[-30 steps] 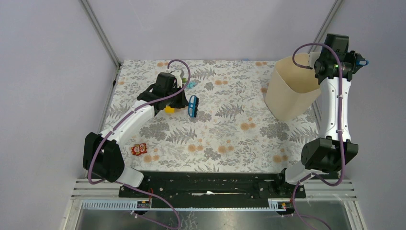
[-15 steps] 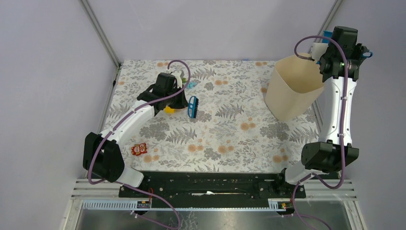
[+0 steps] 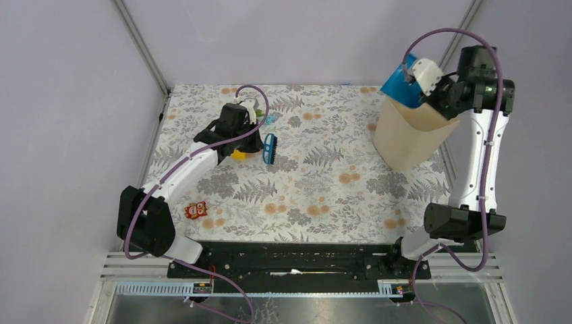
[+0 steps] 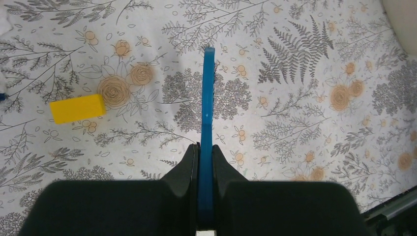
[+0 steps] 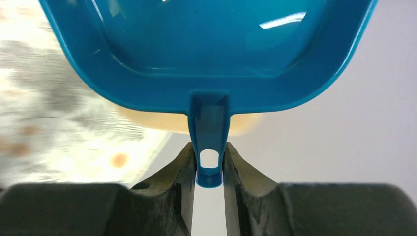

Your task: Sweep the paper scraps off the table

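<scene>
Holding blue dustpan by handle in right gripper, tilted over beige bin; left gripper clamped on blue brush over table; we see paper scraps just beyond it.

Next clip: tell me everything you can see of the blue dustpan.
The dustpan looks like glossy blue plastic: a shallow tray with a raised rim, rounded corners and a short handle with a hanging hole. The right tool is shut on that handle, holding it tilted in the air over the open top of the beige bin. No scraps show on it.
</scene>
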Controlling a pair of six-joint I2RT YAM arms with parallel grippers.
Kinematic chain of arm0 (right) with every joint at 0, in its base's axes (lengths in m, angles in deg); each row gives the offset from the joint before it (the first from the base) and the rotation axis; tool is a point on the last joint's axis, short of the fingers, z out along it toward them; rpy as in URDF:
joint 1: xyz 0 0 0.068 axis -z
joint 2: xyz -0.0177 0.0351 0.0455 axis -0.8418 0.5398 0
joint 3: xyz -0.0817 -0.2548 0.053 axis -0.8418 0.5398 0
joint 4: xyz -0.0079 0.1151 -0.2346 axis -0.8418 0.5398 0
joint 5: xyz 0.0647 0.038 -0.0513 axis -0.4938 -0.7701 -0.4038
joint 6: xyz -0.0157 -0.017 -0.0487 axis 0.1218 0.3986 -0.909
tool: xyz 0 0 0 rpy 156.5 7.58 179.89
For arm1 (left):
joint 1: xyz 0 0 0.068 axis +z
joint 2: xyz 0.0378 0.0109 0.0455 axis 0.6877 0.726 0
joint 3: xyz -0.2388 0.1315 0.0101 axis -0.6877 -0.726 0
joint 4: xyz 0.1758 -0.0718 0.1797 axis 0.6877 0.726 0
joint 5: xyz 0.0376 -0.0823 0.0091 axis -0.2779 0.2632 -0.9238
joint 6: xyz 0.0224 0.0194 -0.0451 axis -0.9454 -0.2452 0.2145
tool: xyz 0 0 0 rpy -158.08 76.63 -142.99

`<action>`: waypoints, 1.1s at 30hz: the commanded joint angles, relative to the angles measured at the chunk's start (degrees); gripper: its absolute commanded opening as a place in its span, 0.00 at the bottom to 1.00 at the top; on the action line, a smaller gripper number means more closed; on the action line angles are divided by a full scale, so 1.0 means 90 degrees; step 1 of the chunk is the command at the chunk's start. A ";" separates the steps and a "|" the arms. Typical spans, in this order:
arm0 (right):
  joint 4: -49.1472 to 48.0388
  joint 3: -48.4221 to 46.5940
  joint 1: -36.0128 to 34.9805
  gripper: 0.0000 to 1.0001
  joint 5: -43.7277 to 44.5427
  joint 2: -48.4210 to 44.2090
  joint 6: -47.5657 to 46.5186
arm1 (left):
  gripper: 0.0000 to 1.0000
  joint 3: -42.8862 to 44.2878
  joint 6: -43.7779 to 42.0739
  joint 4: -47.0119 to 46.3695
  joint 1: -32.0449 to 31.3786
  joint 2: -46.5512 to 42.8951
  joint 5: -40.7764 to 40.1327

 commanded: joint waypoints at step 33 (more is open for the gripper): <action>-0.4426 0.9070 -0.3104 0.00 -0.2042 -0.3008 0.4274 | 0.00 0.2332 0.5764 -0.3575 0.1194 0.3782 -0.1548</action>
